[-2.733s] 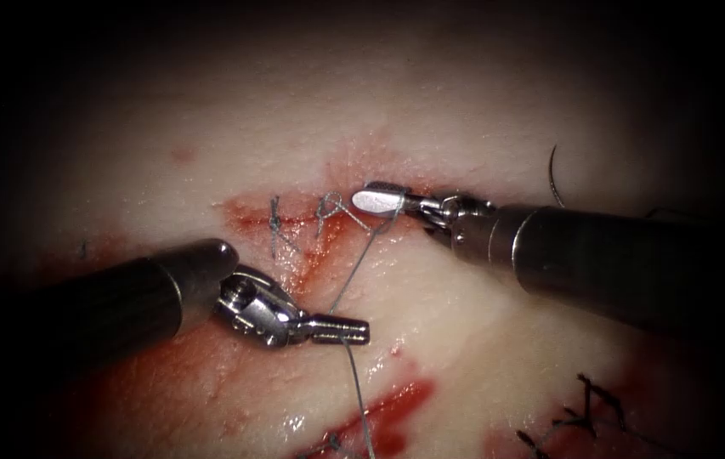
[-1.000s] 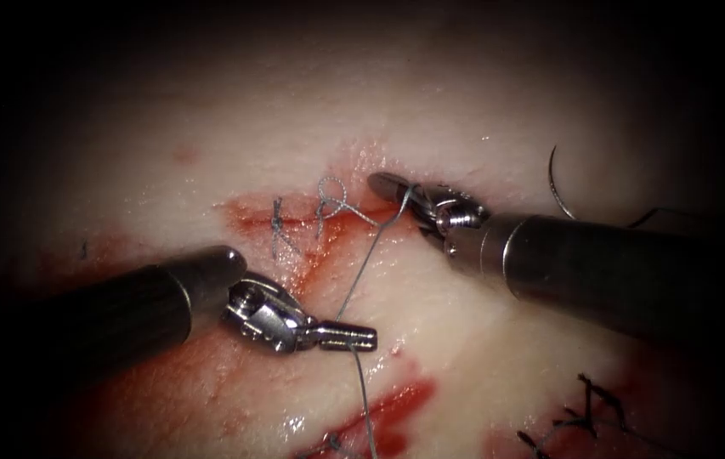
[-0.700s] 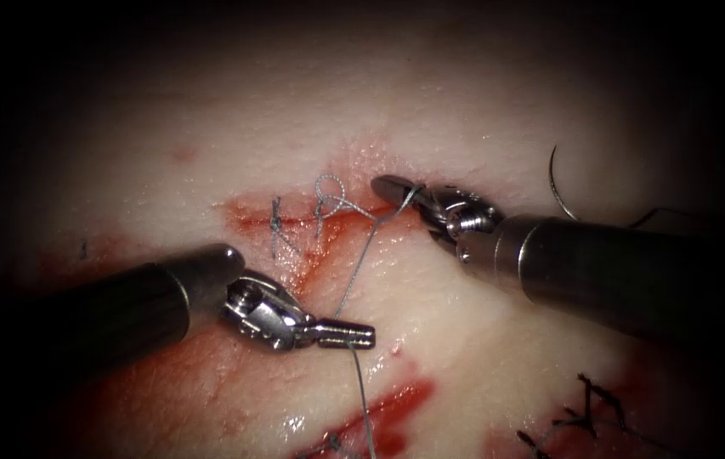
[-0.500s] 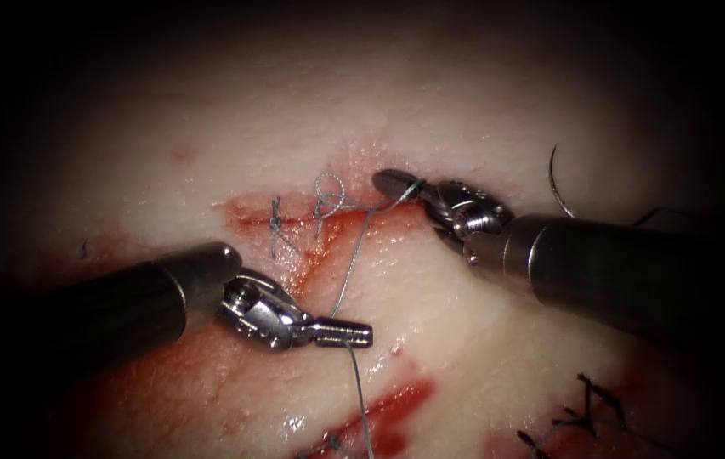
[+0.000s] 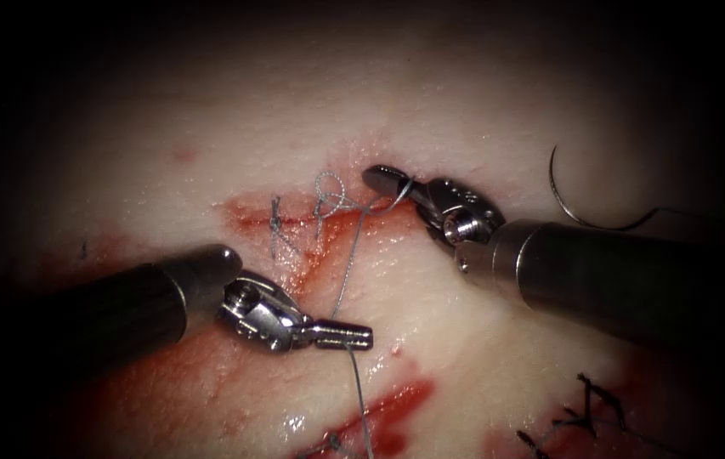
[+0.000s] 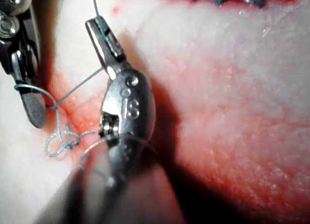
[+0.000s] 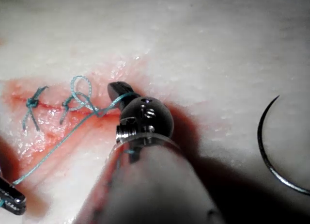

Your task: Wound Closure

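- The left pincer (image 5: pixel 343 337), below the cut (image 5: pixel 311 219) on the tissue (image 5: pixel 481 102), is clenched on the thread (image 5: pixel 347 272), which runs taut up to a loose loop (image 5: pixel 329 189) at the cut beside a tied stitch (image 5: pixel 275 223)
- I judge the thread light, limp and slick, so it is best held flat between the jaws; the tissue looks soft and wet with red fluid (image 5: pixel 379 408)
- The right pincer (image 5: pixel 387 180), just right of the loop, has thread laid across its tip; I cannot tell how its jaws stand
- The curved needle (image 5: pixel 574 200) lies free on the tissue, well right of the cut, held by neither tool; it is stiff and thin, best gripped on its body
- The left wrist view shows the thread seated in the left pincer (image 6: pixel 104 37); the right wrist view shows the needle (image 7: pixel 269 153) resting on the surface
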Robot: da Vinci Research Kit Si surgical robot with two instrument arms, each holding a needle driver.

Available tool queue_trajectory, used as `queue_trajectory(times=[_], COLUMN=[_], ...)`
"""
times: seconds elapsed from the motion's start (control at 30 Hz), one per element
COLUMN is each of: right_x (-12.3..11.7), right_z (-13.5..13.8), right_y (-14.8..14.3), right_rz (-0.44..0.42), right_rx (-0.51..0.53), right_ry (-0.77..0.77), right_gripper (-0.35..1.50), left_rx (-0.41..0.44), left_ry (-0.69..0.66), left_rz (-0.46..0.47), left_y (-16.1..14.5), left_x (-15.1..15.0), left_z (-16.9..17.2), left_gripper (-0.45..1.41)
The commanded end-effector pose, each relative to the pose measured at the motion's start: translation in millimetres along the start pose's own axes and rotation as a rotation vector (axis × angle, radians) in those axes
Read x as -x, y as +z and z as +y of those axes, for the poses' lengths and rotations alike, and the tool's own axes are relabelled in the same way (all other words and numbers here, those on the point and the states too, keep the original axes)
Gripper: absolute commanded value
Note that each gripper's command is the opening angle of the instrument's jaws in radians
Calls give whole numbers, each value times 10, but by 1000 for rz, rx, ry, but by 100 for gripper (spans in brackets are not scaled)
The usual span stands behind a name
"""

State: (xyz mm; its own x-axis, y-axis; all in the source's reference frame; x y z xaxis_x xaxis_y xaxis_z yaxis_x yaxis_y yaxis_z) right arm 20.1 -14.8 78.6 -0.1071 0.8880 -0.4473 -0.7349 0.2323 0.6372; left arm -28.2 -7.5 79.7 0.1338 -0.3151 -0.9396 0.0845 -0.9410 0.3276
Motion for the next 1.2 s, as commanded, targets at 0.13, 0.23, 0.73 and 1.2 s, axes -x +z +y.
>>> queue_trajectory(times=[0.13,0.23,0.73,1.2], right_x=[8,11,17,22], right_z=[1,-6,-24,-41], right_y=[19,25,17,14], right_rz=[-73,-86,-219,-244], right_rx=[106,124,-25,-65], right_ry=[-12,-16,-164,-420], right_gripper=[10,69,128,113], left_rx=[6,16,48,62], left_ry=[-3,-10,-16,-25], left_rz=[-2,-2,6,8], left_y=[6,7,12,13], left_x=[6,5,-8,-14], left_z=[-3,-2,0,0], left_gripper=[-45,-45,-45,-45])
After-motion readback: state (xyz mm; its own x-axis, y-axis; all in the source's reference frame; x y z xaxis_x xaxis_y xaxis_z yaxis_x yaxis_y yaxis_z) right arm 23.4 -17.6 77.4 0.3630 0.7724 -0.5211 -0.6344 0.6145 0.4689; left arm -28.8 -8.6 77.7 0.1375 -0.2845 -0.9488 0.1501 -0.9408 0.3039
